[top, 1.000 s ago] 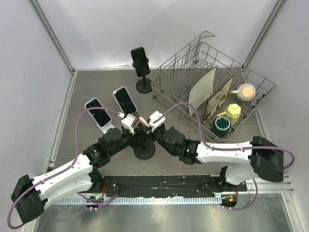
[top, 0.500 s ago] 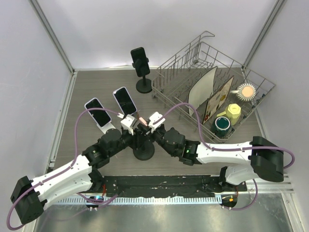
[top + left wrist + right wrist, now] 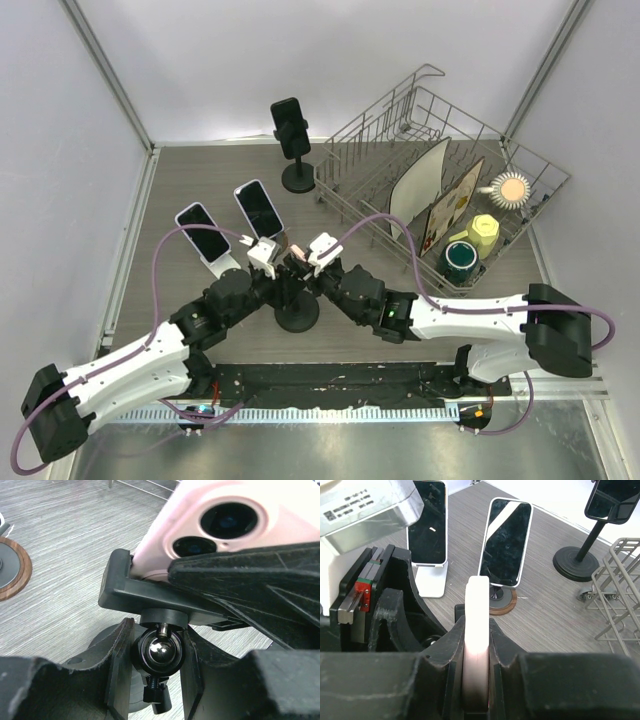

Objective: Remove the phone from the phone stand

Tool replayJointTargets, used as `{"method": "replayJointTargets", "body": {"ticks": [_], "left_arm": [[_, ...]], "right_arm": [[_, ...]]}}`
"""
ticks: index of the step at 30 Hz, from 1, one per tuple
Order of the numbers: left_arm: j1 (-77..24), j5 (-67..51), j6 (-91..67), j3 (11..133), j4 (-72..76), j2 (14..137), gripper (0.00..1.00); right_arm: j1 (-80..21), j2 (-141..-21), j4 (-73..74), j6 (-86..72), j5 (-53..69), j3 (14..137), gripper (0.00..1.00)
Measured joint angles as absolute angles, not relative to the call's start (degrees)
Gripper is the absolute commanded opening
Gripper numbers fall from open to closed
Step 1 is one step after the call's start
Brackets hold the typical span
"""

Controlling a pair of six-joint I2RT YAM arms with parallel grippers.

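Phone (image 3: 476, 600), pink, stands on edge in the cradle of the black phone stand (image 3: 298, 316) at the middle of the bench (image 3: 190, 180). The right claw (image 3: 476, 650) is clamped on the phone's broad faces, one finger against each. The left claw (image 3: 157, 680) grips the stand's neck, with fingers on both sides of the ball joint (image 3: 161, 651). Two other phones (image 3: 258, 206) lean on small stands just beyond, and a wire dish rack (image 3: 440, 120) stands to the right.

Left hand (image 3: 274, 260) and right hand (image 3: 313, 260) close together, both clamped.
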State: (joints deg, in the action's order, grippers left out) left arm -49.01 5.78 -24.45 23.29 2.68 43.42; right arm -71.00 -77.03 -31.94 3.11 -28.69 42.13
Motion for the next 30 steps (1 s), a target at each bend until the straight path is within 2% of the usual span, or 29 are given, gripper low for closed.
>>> {"method": "replayJointTargets", "body": {"ticks": [14, 30], "left_arm": [[-48.7, 7.0, -26.9, 22.2, 3.3, 42.2, 0.0], [-48.3, 7.0, -27.0, 16.7, 6.7, 35.0, 0.0]], "right_arm": [[-76.1, -75.4, -33.1, 2.4, -39.2, 40.1, 0.01], [-78.3, -75.8, -30.9, -6.9, -47.8, 41.4, 0.01]]}}
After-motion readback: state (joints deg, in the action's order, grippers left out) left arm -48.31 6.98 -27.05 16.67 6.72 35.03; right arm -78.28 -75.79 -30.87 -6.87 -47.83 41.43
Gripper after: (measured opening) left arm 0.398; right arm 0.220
